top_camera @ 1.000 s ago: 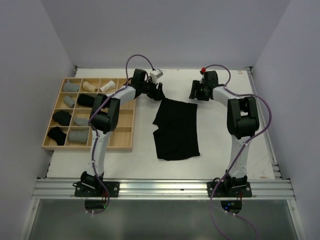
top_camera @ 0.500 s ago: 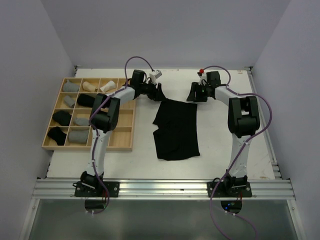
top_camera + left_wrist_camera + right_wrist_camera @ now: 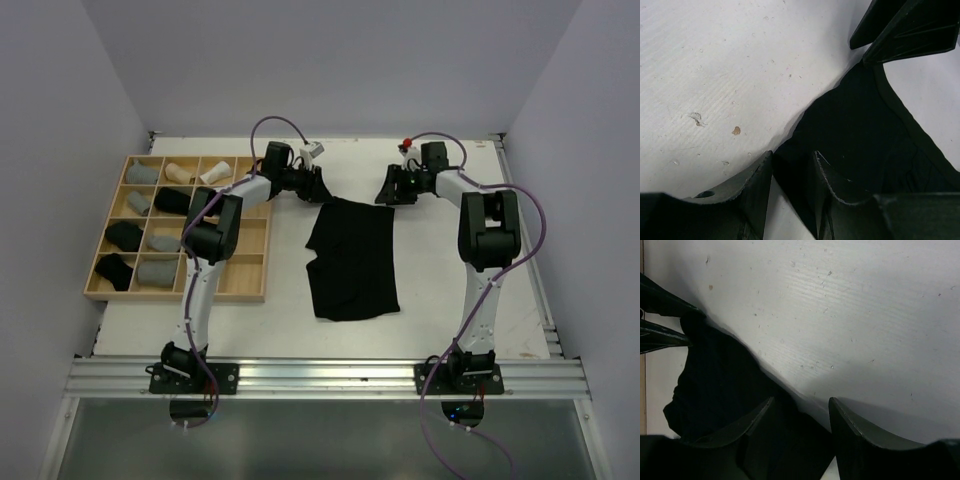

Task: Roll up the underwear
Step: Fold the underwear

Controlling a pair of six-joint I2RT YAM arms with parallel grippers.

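Observation:
A black underwear (image 3: 352, 262) lies spread flat in the middle of the white table. My left gripper (image 3: 318, 190) is low at its far left corner. In the left wrist view the gripper (image 3: 792, 167) is open, its jaws straddling the cloth's edge (image 3: 860, 130), with a strip of bare table still showing between them. My right gripper (image 3: 389, 193) is at the far right corner. It is open (image 3: 800, 412), with the black cloth (image 3: 720, 375) lying between its wide-set fingers. Each wrist view shows the other gripper's fingertips across the cloth.
A wooden grid tray (image 3: 180, 297) stands at the left. It holds rolled underwear in grey (image 3: 157, 270), black (image 3: 113, 270) and beige (image 3: 180, 172). Its right-hand compartments (image 3: 245, 272) hold nothing. White walls close in the table at the back and both sides.
Both grippers' jaws have narrowed, the left more than the right. The right wrist has shifted slightly to the right. The underwear has not moved.

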